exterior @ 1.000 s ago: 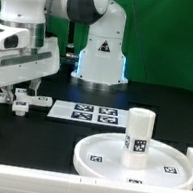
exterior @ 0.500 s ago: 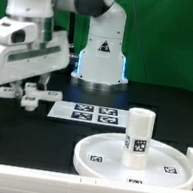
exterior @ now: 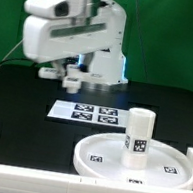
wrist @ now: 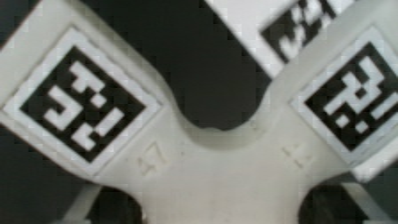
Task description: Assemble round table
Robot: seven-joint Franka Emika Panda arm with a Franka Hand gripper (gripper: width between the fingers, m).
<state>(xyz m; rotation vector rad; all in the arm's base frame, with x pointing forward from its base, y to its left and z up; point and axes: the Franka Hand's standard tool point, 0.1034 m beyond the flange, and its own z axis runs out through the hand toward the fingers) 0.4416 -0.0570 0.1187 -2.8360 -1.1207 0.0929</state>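
**Cross piece aloft, disc and post waiting**

My pincer [exterior: 64, 73] was clamped on the cross-shaped piece [wrist: 214, 165], holding it above the worktop [exterior: 21, 113] at about ten o'clock in the exterior view. I judged that height was meant to clear the marker board [exterior: 85, 112]. The round disc [exterior: 101, 151] lay at four o'clock, well apart, rim up, with the post [exterior: 138, 138] upright at its middle. My grip seemed near the hub, so the tagged arms spread evenly for seating on the post.

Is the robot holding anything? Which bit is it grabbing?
Yes, the flat cross-shaped piece, up off the black surface. The hold seems to be near its middle, where its arms meet.
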